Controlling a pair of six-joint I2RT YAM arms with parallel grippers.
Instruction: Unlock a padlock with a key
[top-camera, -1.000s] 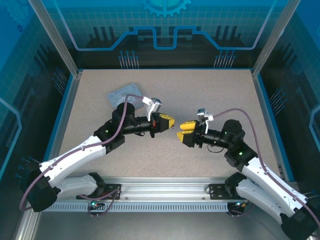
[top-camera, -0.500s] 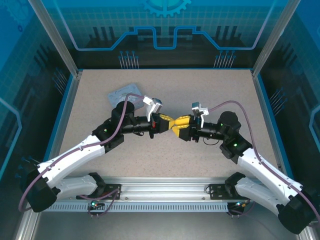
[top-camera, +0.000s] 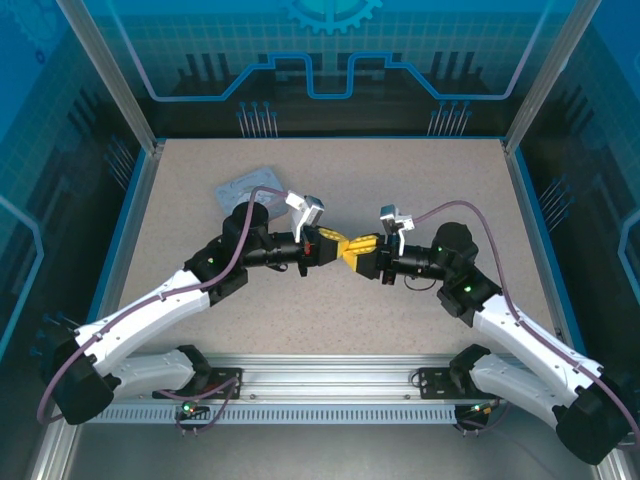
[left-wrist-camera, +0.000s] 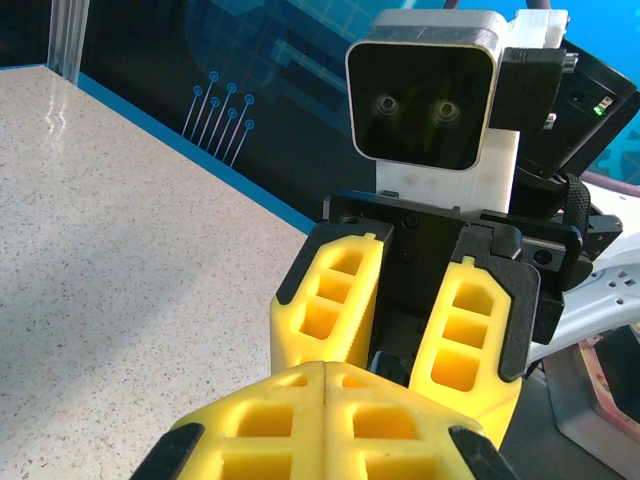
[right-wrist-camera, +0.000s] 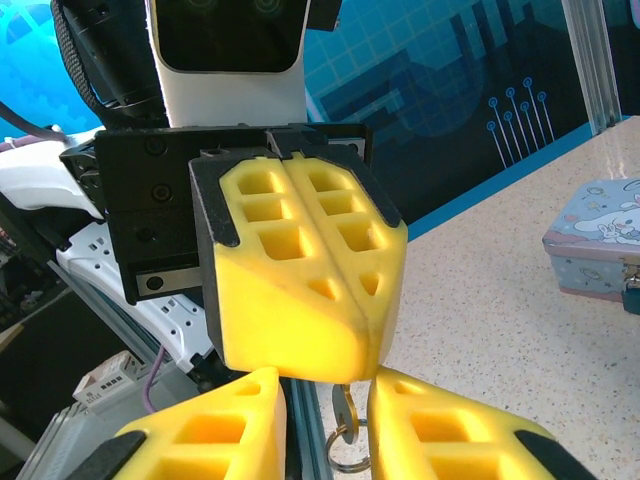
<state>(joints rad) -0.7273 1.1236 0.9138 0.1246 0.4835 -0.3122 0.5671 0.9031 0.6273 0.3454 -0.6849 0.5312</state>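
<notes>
Speckled beige table (top-camera: 400, 180) sits inside a blue-walled enclosure, with both arms reaching in from the near rail. The left arm (top-camera: 170, 300) has kept its pose over the last second. The right arm (top-camera: 510, 325) has swung inward, so the two grippers now meet tip to tip above mid-table. Both forearms are raised and the wrists are level and facing each other.

A pale blue tin (top-camera: 245, 188) lies well behind the left arm. A small dark shape at its front edge may be the padlock (right-wrist-camera: 632, 290), but it is too cropped to confirm.

The left gripper (right-wrist-camera: 345, 320) is clenched, and the key (right-wrist-camera: 346, 405) hangs from the seam of its fingers with a ring (right-wrist-camera: 347, 458) below it. The right gripper (left-wrist-camera: 392, 345) has narrowed from a wide spread. Its jaws now stand apart on either side of the key without touching it.

Judgement: this is a key handover, and the pinch is not yet made. The lock has not been approached.
</notes>
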